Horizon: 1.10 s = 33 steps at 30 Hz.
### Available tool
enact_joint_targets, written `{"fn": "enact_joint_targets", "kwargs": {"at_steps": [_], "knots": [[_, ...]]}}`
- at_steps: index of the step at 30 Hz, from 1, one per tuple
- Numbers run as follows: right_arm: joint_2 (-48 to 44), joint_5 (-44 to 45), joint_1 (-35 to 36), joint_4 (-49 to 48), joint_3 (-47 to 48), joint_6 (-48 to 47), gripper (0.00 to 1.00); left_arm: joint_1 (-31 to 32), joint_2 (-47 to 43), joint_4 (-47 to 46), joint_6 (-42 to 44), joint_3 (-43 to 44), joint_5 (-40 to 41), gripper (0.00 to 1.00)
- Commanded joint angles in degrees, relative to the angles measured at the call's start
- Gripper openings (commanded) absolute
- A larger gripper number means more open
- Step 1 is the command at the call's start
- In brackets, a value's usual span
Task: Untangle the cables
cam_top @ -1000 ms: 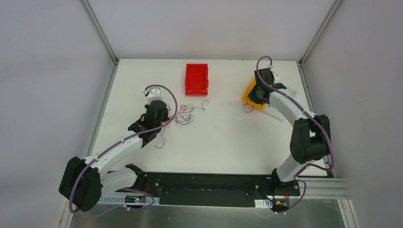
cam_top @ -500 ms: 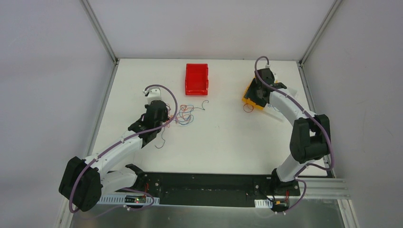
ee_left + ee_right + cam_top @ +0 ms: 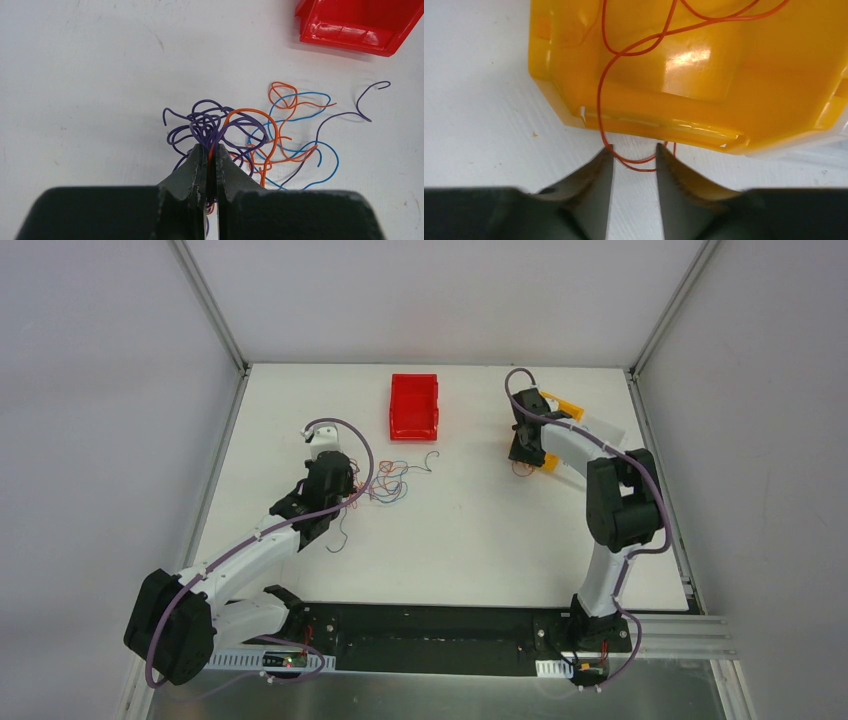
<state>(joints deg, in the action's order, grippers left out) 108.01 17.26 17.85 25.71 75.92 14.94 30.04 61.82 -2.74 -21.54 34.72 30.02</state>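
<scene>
A tangle of purple, orange and blue cables (image 3: 250, 132) lies on the white table left of centre; it also shows in the top view (image 3: 392, 481). My left gripper (image 3: 209, 152) is shut on purple and orange strands at the tangle's near edge. An orange cable (image 3: 624, 60) lies in the yellow bin (image 3: 724, 85) and loops over its near rim onto the table. My right gripper (image 3: 634, 152) is open just before that rim, with the hanging loop (image 3: 639, 162) between its fingertips. In the top view the right gripper (image 3: 522, 452) is beside the yellow bin (image 3: 548, 430).
A red bin (image 3: 414, 405) stands at the back centre and shows at the upper right of the left wrist view (image 3: 360, 22). A loose purple strand (image 3: 367, 100) trails right of the tangle. A clear white bin stands at the yellow bin's right side.
My right arm has turned and lowered its gripper, from over the yellow bin down to its near-left rim. The left arm and the tangle have not moved.
</scene>
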Motion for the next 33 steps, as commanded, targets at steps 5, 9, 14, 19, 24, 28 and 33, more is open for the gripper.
{"fn": "enact_joint_targets", "kwargs": {"at_steps": [5,9,14,19,24,28,33], "knots": [[-1.5,1.4,0.6,1.9,2.9,-0.8,0.00,0.5,-0.1,-2.1,0.7,-0.2,-0.5,0.00],[-5.0,-3.1,-0.3,2.0,3.9,-0.3,0.00,0.5,-0.1,-2.1,0.7,-0.2,-0.4,0.00],[-6.5,-12.8,-5.0,3.3,8.5,1.3,0.00,0.5,0.2,-2.1,0.8,-0.2,-0.2,0.00],[-5.3,-25.9,-13.8,4.6,13.2,4.5,0.00,0.5,0.5,-2.1,0.8,0.0,-0.2,0.00],[-2.2,-34.2,-20.5,4.3,17.0,8.7,0.00,0.5,0.7,-2.2,0.7,0.0,-0.3,0.00],[0.4,-34.5,-22.1,5.5,20.7,9.3,0.00,0.5,0.9,-2.2,0.8,0.1,-0.2,0.00],[3.5,-33.4,-22.1,5.3,21.7,9.3,0.00,0.5,0.9,-2.2,0.8,0.1,-0.1,0.00]]}}
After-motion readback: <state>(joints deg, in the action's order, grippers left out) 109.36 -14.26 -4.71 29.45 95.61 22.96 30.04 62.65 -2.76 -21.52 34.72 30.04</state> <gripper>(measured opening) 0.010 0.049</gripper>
